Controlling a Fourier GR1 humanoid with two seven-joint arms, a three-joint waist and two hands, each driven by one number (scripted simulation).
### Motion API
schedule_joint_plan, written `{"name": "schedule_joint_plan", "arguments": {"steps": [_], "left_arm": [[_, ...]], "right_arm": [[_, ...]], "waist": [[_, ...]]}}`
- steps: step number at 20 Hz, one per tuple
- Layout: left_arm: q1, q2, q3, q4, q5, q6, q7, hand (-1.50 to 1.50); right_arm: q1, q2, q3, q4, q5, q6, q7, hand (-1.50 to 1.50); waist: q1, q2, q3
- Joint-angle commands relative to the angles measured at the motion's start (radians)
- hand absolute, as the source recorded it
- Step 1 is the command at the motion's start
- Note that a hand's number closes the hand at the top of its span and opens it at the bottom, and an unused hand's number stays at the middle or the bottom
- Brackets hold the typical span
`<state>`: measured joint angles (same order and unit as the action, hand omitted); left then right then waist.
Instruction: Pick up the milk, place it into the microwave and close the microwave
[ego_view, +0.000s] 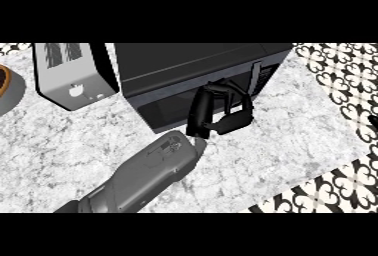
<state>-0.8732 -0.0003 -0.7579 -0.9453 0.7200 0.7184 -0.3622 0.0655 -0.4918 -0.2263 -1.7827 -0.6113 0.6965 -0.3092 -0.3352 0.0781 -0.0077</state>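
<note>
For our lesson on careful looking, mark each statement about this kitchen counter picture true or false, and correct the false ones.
1. A black hand is at the microwave's front. True: the left hand is against the front of the microwave.
2. A milk carton stands on the counter beside the toaster. False: no milk shows anywhere on the counter.
3. A silver toaster stands to the left of the microwave. True: the toaster is right beside it.
4. Both hands are in the picture. False: only one forearm and its hand show.
</note>
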Motion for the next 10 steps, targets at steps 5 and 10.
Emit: {"name": "schedule_joint_plan", "arguments": {"steps": [5, 10], "left_arm": [[-0.068, 0.0, 0.045, 0.078, 0.06, -0.018, -0.068, 1.5], [-0.046, 0.0, 0.033, 0.097, 0.084, -0.028, -0.119, 1.5]], "right_arm": [[-0.023, -0.034, -0.015, -0.009, -0.061, 0.008, 0.022, -1.5], [-0.033, -0.056, -0.021, -0.019, -0.084, 0.0, 0.044, -1.5]], "waist": [[-0.016, 0.011, 0.003], [-0.02, 0.018, 0.001]]}}
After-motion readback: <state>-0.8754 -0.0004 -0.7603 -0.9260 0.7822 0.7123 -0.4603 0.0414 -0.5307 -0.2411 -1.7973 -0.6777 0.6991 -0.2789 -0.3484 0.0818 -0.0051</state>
